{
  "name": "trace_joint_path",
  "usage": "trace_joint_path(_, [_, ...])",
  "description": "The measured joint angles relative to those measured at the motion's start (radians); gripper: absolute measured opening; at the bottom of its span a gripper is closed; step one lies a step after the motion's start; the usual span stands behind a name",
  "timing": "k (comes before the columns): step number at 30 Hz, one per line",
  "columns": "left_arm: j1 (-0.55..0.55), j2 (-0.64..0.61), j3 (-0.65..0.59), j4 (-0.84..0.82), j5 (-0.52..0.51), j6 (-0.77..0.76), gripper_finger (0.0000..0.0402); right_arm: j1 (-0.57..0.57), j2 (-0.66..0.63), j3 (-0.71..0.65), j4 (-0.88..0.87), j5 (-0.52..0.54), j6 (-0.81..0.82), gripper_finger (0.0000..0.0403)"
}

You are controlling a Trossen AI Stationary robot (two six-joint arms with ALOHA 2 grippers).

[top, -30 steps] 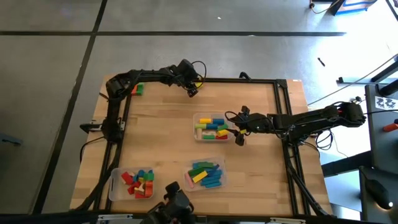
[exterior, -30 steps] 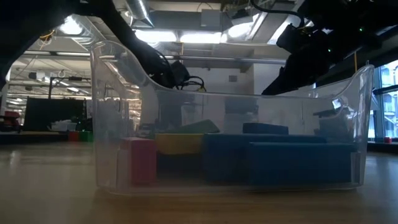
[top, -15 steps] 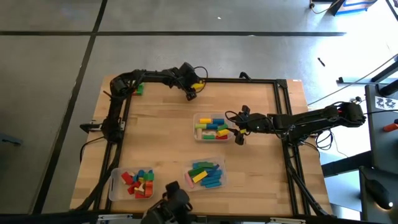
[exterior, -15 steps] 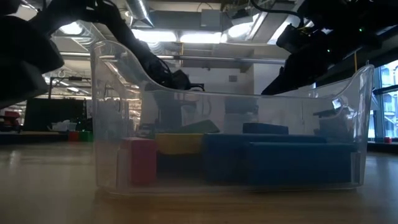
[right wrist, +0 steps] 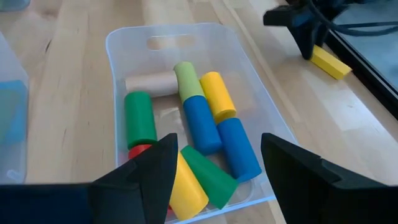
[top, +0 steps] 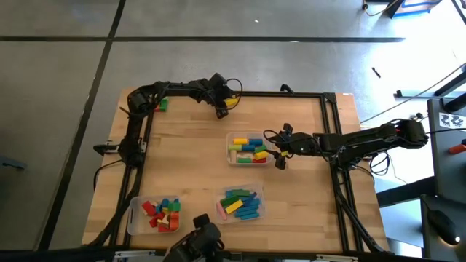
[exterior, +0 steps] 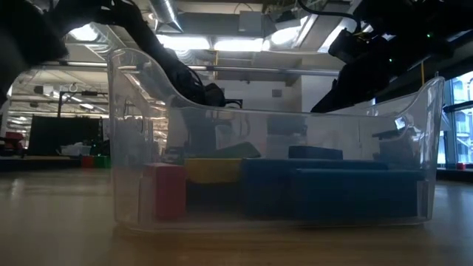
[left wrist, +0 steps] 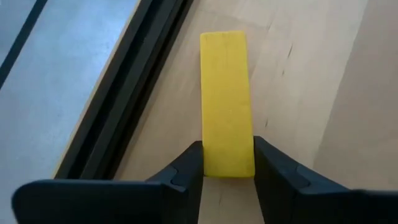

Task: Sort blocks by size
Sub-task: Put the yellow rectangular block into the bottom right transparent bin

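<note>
Fingers of the left end effector [left wrist: 227,163] pinch a yellow block [left wrist: 225,102] — right end effector [right wrist: 214,163] spread.

Yellow block [left wrist: 226,102] between dark claw [left wrist: 228,163] fingers

High view looks straight down on the whole light wooden table [top: 189,160]. Low view sits at tabletop level, very close against a clear plastic rectangular tray [exterior: 133,133], facing the room behind. Left wrist view looks closely down at a yellow rectangular wooden block [left wrist: 226,102], also seen at 12 o'clock in the high view [top: 231,102] and far off in the right wrist view [right wrist: 330,62].
</note>
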Motion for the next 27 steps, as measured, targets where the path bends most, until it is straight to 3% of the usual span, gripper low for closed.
trace_joint_path(13, [-0.117, -0.291, -0.004, -0.202, -0.021, -0.098, 0.0112, 0.0, 0.0, 0.0, -0.001, 0.0, 0.01, 0.0231])
trace_joint_path(21, [-0.32, -0.48, -0.003, -0.31, -0.031, -0.175, 0.0111, 0.0, 0.0, 0.0, -0.028, 0.001, 0.011, 0.0231])
trace_joint_path(27, [-0.502, -0.545, -0.003, -0.363, -0.032, -0.277, 0.011, 0.0, -0.003, 0.005, -0.021, 0.005, -0.06, 0.0231])
